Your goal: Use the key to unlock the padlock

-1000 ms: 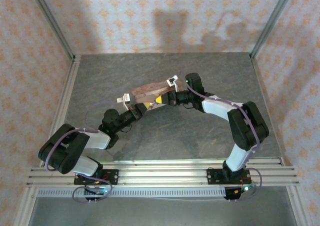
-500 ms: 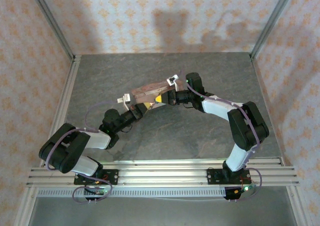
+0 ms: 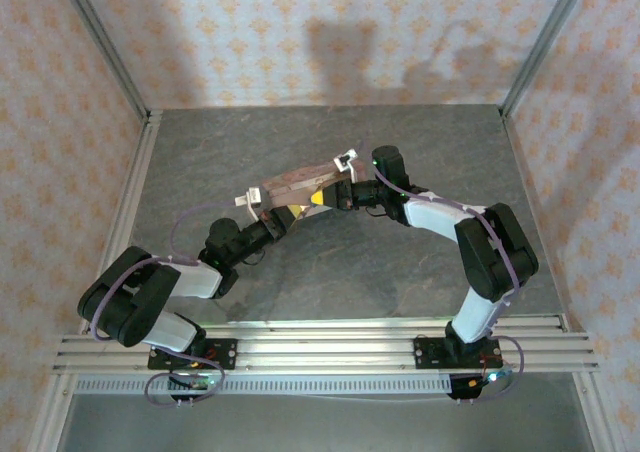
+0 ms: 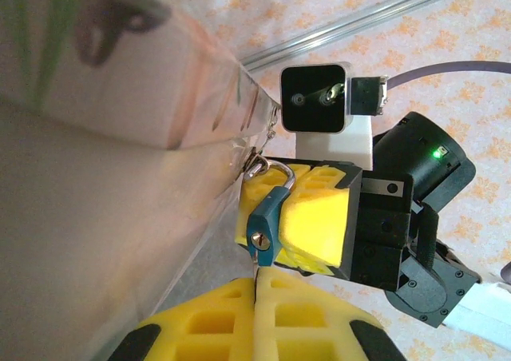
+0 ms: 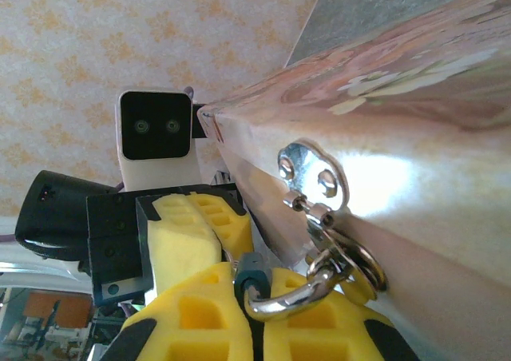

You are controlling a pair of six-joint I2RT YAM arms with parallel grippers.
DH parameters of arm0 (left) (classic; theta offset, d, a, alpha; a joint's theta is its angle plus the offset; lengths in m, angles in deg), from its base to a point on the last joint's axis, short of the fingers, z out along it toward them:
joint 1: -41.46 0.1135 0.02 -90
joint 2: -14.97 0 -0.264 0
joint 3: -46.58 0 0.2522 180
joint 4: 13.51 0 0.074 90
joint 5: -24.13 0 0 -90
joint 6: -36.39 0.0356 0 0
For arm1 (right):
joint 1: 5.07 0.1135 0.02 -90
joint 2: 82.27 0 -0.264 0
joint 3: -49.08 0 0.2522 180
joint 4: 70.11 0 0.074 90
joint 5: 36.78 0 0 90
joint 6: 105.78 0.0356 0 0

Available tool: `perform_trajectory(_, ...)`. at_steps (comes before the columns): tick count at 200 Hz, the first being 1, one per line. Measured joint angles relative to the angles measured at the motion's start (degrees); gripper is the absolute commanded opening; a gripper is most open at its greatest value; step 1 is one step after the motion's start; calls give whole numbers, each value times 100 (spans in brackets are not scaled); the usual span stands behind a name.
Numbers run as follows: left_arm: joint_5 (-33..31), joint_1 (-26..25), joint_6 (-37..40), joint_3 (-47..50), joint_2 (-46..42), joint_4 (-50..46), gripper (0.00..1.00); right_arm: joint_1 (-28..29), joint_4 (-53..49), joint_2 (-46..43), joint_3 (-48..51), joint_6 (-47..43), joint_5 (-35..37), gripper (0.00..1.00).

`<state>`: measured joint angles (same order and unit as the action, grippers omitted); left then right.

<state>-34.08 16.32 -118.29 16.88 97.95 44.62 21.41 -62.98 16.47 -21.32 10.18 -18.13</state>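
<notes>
The teal padlock hangs by its silvery shackle from the hasp ring of the pink tin. My right gripper is shut on the padlock's body, and its yellow fingers face the left wrist camera. My left gripper is shut just below the padlock. A thin sliver of the key pokes from the seam between its pads, right under the brass keyhole. In the top view both grippers, left and right, meet at the tin's near side.
The pink floral tin lies mid-table on the grey surface. Patterned walls and metal rails enclose the table. The tin's side stands close on the left of my left gripper.
</notes>
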Motion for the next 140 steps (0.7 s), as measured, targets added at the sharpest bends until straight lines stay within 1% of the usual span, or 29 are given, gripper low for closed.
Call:
perform_trajectory(104,-81,-2,-2,0,-85,42,0,0,28,-2,9,24,0,0)
perform_trajectory(140,-81,-74,-2,-4,-68,44,0,0,68,-2,9,96,0,0)
